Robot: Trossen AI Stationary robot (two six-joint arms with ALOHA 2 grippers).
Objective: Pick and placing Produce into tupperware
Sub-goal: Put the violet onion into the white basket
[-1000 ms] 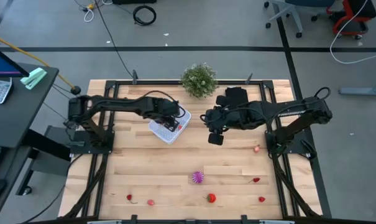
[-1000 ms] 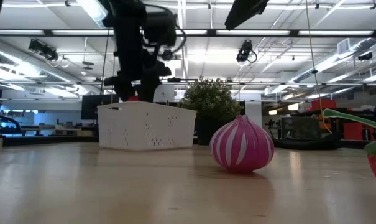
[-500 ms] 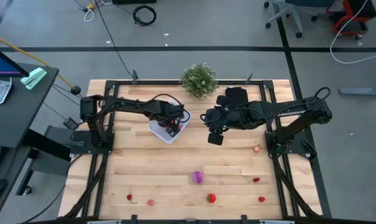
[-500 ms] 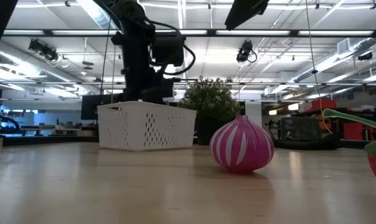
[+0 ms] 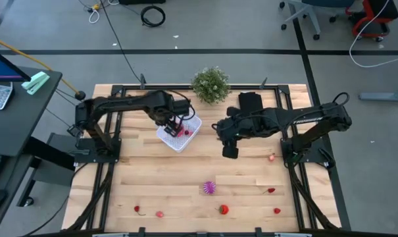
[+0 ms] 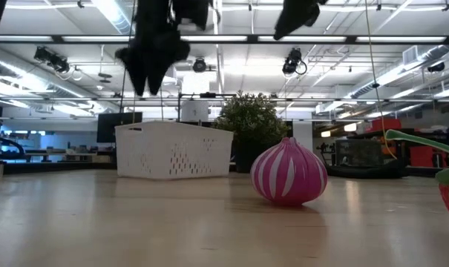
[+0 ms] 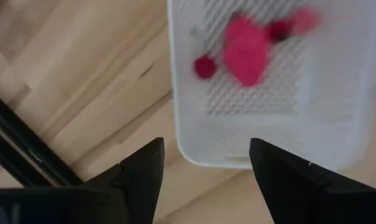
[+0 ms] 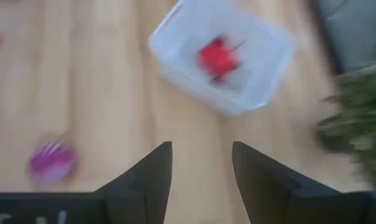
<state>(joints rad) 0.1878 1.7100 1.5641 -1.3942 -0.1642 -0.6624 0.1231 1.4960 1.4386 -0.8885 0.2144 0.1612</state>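
The white tupperware (image 5: pixel 179 134) stands on the table's far middle and holds red and pink produce (image 5: pixel 185 131). In the left wrist view a pink piece (image 7: pixel 243 50) and a small red one (image 7: pixel 204 66) lie on its dotted bottom. My left gripper (image 5: pixel 170 122) hovers open and empty above the container's left rim (image 7: pixel 194 155). My right gripper (image 5: pixel 229 149) hangs open and empty over bare table to the container's right. The striped purple piece (image 5: pixel 209 187) and several red pieces (image 5: pixel 223 209) lie near the near edge.
A potted plant (image 5: pixel 210 84) stands at the far edge behind the container, with a black folded cloth (image 5: pixel 250 101) to its right. Loose red pieces lie at the right (image 5: pixel 272 157) and near left (image 5: pixel 137 210). Bare wood lies between the container and the purple piece.
My left gripper dipped into the tupperware with a red piece showing at its fingers, then rose clear and shifted toward the table's left; the red piece is no longer at its fingers. The container stayed in place. My right gripper drifted slightly toward the near edge.
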